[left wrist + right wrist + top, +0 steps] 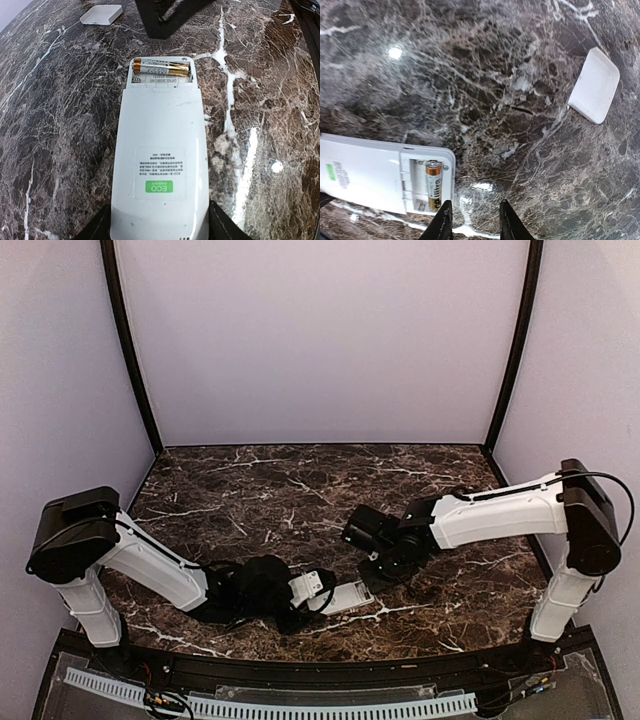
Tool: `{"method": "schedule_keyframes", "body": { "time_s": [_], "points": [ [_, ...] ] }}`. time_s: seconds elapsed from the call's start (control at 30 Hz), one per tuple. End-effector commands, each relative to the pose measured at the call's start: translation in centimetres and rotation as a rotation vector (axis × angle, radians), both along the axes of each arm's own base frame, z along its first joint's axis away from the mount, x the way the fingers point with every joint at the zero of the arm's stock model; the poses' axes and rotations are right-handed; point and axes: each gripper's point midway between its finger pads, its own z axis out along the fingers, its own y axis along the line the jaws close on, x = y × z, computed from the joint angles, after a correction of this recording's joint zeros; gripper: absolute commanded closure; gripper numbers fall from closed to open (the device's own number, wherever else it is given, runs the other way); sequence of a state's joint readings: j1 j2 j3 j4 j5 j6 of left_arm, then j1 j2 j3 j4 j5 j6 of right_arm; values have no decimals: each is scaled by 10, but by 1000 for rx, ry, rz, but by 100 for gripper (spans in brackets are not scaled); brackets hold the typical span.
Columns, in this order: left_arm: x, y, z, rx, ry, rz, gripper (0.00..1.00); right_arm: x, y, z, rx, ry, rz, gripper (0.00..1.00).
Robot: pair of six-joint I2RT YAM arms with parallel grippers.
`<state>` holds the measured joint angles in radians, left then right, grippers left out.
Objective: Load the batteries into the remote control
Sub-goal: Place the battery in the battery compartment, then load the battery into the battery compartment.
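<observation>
The left jaws are clamping the remote control (pixel 160 165), holding it back-up low over the counter (pixel 260 100), compartment open. One battery is sitting inside. The right jaws are hovering apart and empty just beside the remote control's compartment end. Likely best: checking the battery is lying flat before fetching the cover (pixel 594 85), well apart from the remote control.
</observation>
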<state>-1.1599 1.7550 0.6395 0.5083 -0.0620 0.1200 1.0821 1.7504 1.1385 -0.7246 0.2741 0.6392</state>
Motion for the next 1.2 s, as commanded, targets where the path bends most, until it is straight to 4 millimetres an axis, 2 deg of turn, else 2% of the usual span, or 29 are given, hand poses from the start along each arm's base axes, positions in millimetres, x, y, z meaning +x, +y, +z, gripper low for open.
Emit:
{"method": "schedule_keyframes", "body": {
  "time_s": [0.0,0.17,0.23,0.37,0.63,0.87,1.17],
  "points": [
    [-6,31,-35,167,36,16,100,15,23,33,246,-4,17,72],
    [-7,31,-35,168,36,15,100,31,40,43,387,19,29,78],
    [-6,31,-35,169,36,16,100,34,45,39,369,29,39,81],
    [-7,31,-35,169,37,14,100,40,43,22,298,39,29,87],
    [-7,30,-37,175,42,12,100,29,36,-3,256,95,33,92],
    [-7,30,-38,179,43,10,100,22,39,-10,234,104,67,93],
    [-7,30,-38,181,44,12,100,12,31,-21,180,115,66,99]
  ]
}}
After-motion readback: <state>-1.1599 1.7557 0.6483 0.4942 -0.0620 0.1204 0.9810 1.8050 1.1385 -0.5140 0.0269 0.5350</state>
